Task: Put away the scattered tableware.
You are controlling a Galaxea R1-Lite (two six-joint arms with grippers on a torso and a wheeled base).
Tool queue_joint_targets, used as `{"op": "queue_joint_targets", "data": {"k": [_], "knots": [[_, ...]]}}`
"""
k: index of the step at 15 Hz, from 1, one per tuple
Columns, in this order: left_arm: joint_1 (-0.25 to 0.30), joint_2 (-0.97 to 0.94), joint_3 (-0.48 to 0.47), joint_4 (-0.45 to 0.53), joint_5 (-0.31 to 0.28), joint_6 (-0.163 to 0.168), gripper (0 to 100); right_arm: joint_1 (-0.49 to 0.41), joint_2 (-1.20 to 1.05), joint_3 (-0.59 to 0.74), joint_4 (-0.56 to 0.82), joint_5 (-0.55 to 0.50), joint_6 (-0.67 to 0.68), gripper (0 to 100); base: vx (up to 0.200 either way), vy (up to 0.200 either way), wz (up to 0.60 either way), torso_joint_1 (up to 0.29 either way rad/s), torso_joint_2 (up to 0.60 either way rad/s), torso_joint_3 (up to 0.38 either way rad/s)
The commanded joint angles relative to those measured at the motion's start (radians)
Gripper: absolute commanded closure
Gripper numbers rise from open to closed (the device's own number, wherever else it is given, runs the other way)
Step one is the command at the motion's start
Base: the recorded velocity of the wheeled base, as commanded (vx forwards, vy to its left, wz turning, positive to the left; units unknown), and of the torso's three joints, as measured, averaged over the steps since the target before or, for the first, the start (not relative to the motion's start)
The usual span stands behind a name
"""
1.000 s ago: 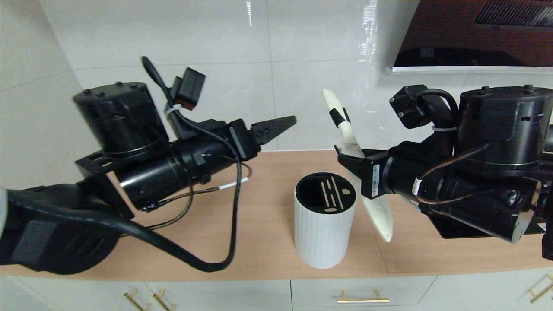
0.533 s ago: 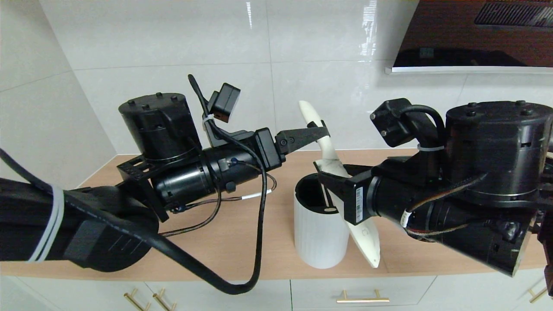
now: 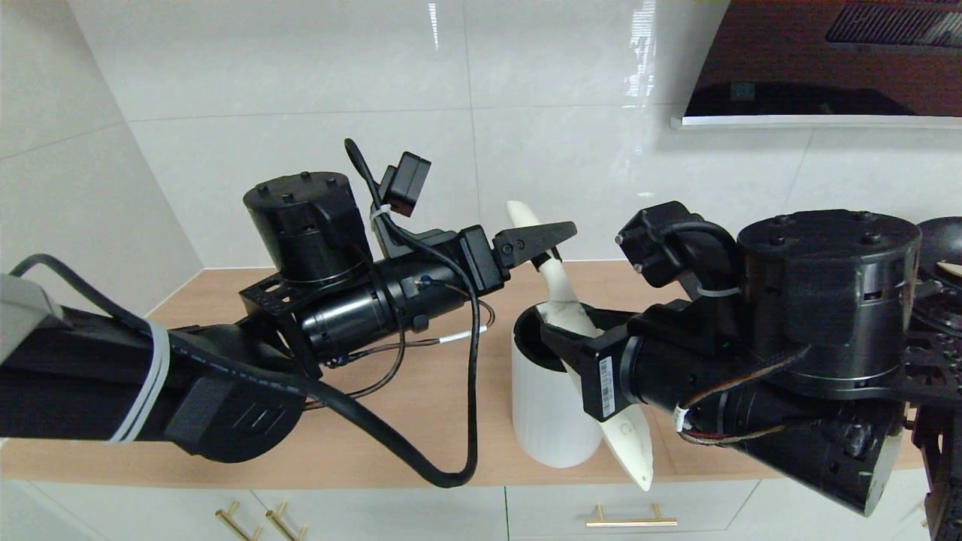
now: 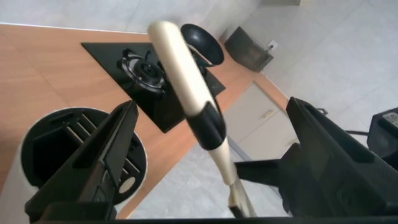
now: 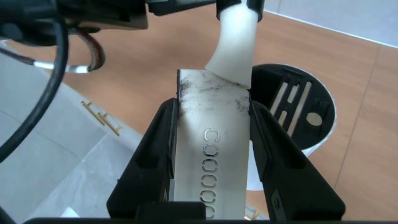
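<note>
A cream kitchen knife (image 3: 560,289) with a black band on its handle is held by its blade in my shut right gripper (image 3: 579,342), the handle slanting up. In the right wrist view the blade (image 5: 211,130) sits clamped in the right gripper (image 5: 214,112). My left gripper (image 3: 552,244) is open, one finger on either side of the knife handle (image 4: 186,81) near the black band; the left gripper (image 4: 211,106) shows a wide gap there. A white ribbed utensil holder (image 3: 545,421) with a black slotted insert (image 5: 298,112) stands on the wooden counter (image 3: 421,406), just under the knife.
A black cooktop (image 4: 143,81) with a dark pan (image 3: 939,248) lies at the counter's right end. A range hood (image 3: 827,60) hangs above it. A tiled wall backs the counter; drawers with gold handles (image 3: 631,518) run below its front edge.
My left gripper has moved right and now straddles the knife handle. The right arm has carried the knife left and lower, over the holder.
</note>
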Motion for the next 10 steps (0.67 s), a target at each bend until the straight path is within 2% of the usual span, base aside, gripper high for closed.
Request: {"op": "queue_joint_targets", "data": {"k": [1,7,10], "knots": [[-0.017,-0.001,-0.001,-0.007,0.006,0.001,0,0.001,0.006,0.0,-0.001,-0.001,0.001,100,0.0,0.0,0.0,0.0,0.0,0.0],[-0.049,0.025,-0.006,-0.013,0.042,0.002,0,0.001,0.006,0.0,-0.001,-0.001,0.001,100,0.0,0.0,0.0,0.0,0.0,0.0],[-0.056,0.042,-0.029,-0.013,0.083,0.002,0,0.001,0.005,0.001,-0.001,-0.001,0.001,100,0.0,0.0,0.0,0.0,0.0,0.0]]}}
